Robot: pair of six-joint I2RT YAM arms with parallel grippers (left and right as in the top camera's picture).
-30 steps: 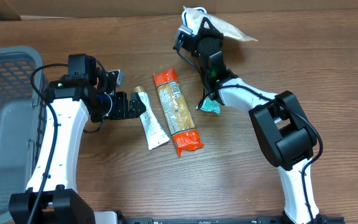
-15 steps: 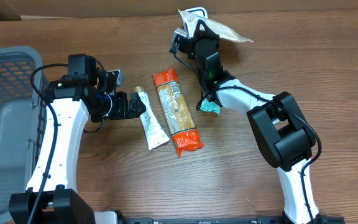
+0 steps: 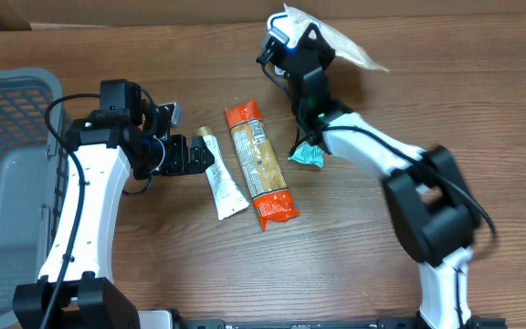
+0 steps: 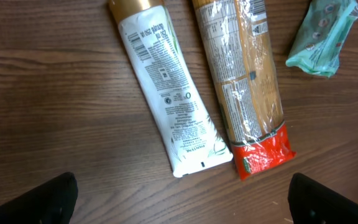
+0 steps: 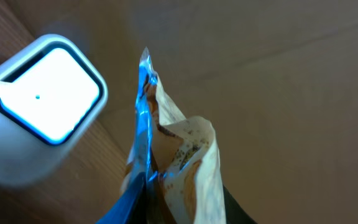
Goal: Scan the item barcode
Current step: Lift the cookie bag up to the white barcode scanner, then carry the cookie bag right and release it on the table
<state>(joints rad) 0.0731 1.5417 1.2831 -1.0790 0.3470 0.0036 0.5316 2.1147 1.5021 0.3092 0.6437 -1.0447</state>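
My right gripper [image 3: 301, 44] is at the far edge of the table, shut on a crumpled beige packet [image 3: 343, 46]. In the right wrist view the packet [image 5: 182, 149] stands pinched between the jaws, lit blue along its left edge. It is held right beside the glowing white scanner window [image 5: 45, 96]. From overhead the scanner [image 3: 279, 26] shows just left of the packet. No barcode on the packet is visible. My left gripper [image 3: 197, 155] hovers open beside a white tube [image 3: 224, 180]. Its dark fingertips [image 4: 39, 200] frame bare wood below the tube [image 4: 169, 93].
An orange-ended pasta packet [image 3: 259, 164] lies right of the tube, and a small teal packet [image 3: 306, 156] sits under the right arm. A grey basket [image 3: 12, 183] fills the left edge. Cardboard [image 3: 135, 11] backs the table's far side.
The right gripper swung the beige packet a little left, then back right and farther toward the back, still beside the scanner. The left arm has not moved.
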